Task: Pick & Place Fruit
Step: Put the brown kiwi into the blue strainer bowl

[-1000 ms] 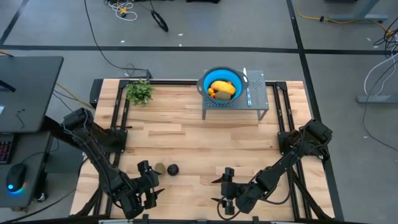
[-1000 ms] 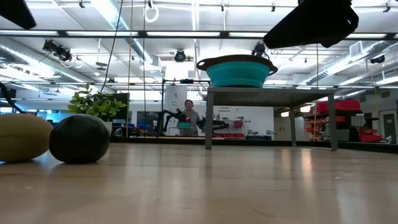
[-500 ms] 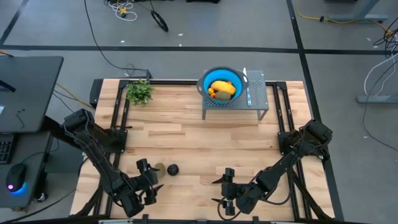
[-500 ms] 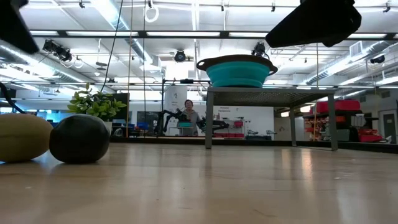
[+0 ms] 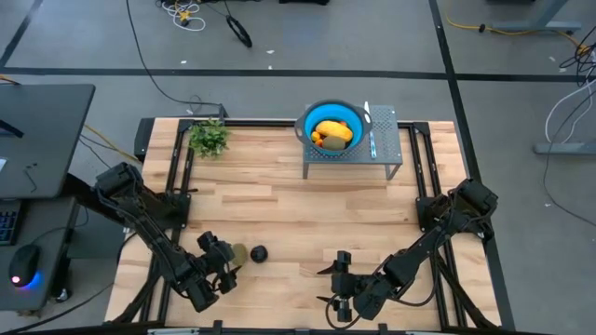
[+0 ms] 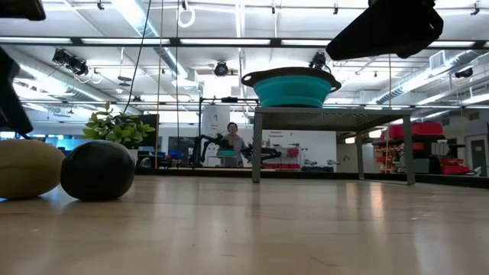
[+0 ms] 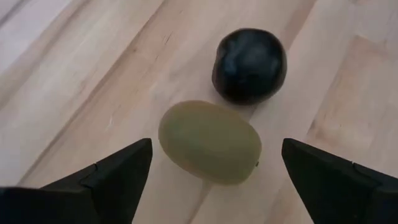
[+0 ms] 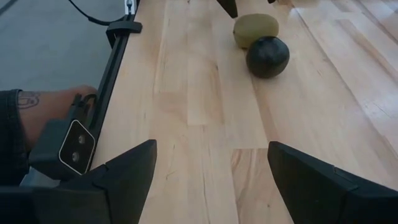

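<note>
1. Fruit on the pale wooden plank counter (image 5: 307,214): 1 olive-green oval toy fruit (image 5: 239,252) and 1 blackish round toy fruit (image 5: 259,253) lie close together near the front edge, on the left half.
2. Fruit already placed: an elongated yellow-orange toy piece (image 5: 333,131), small orange-red pieces and another olive-green oval sit inside the blue round bowl (image 5: 308,123), which stands on a grey metal mesh stand (image 5: 384,154) at the far edge.
3. Left pincer (image 5: 216,261): fingers spread wide, empty, poised just beside the olive-green oval; in the left wrist view the oval (image 7: 209,142) lies between the 2 dark fingertips (image 7: 121,171) with the blackish fruit (image 7: 249,65) beyond it.
4. Right pincer (image 5: 341,282): fingers spread wide, empty, low over the front of the counter, well apart from both loose fruits.
5. Low view: the olive-green oval (image 6: 29,169) and the blackish round fruit (image 6: 97,170) rest at far left; the bowl (image 6: 291,88) stands raised behind.
6. Leafy green plant sprig (image 5: 209,138): far left corner.
</note>
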Robot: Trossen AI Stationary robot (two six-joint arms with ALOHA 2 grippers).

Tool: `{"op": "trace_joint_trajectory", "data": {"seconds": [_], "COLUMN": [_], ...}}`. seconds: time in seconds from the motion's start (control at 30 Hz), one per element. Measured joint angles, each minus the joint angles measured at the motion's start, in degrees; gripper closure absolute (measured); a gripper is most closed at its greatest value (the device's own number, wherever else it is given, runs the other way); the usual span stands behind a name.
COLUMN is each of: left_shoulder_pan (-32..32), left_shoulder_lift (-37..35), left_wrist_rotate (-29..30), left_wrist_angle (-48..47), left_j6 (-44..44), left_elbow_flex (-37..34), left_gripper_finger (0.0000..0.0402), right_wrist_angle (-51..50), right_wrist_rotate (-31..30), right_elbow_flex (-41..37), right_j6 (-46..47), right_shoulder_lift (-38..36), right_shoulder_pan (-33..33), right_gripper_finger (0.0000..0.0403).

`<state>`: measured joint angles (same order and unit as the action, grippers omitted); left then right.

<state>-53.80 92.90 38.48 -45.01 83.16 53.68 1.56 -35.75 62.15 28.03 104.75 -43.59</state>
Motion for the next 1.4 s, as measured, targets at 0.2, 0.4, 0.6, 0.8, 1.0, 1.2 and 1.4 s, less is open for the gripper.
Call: {"op": "trace_joint_trajectory", "data": {"seconds": [0.2, 0.4, 0.6, 0.8, 1.0, 1.2, 1.4], "left_shoulder_pan": [0.19, 2.16, 4.6, 5.65, 6.55, 7.41, 8.38], "left_shoulder_lift": [0.0, -0.02, -0.02, -0.02, -0.02, -0.02, -0.02], "left_wrist_rotate": [1.76, 0.78, -2.91, -3.78, -2.67, -1.58, -4.03], "left_wrist_angle": [0.62, 1.56, 4.03, 3.98, 4.05, 4.01, 3.99], "left_j6": [2.05, 2.16, 4.39, 5.02, 3.19, 2.27, 1.93], "left_elbow_flex": [-0.6, -0.87, -4.37, -6.37, -6.35, -6.35, -6.35], "left_gripper_finger": [0.002, 0.0017, 0.0016, 0.0016, 0.0016, 0.0016, 0.0021], "right_wrist_angle": [-0.04, -0.04, -0.04, -0.15, 1.4, 2.63, 3.93], "right_wrist_rotate": [-0.04, -0.06, 0.03, 0.03, -0.1, -0.07, 0.34], "right_elbow_flex": [0.0, 0.0, 0.0, 0.0, -1.43, -2.19, -2.19], "right_j6": [0.0, 0.19, 0.2, 0.2, 0.23, 1.36, 0.91], "right_shoulder_lift": [0.0, 0.0, 0.0, 0.0, 0.04, 0.04, 0.04], "right_shoulder_pan": [0.0, 0.0, 0.0, 0.0, 0.0, 0.0, 0.0], "right_gripper_finger": [0.0084, 0.0084, 0.0084, 0.0084, 0.0084, 0.0084, 0.0084]}}
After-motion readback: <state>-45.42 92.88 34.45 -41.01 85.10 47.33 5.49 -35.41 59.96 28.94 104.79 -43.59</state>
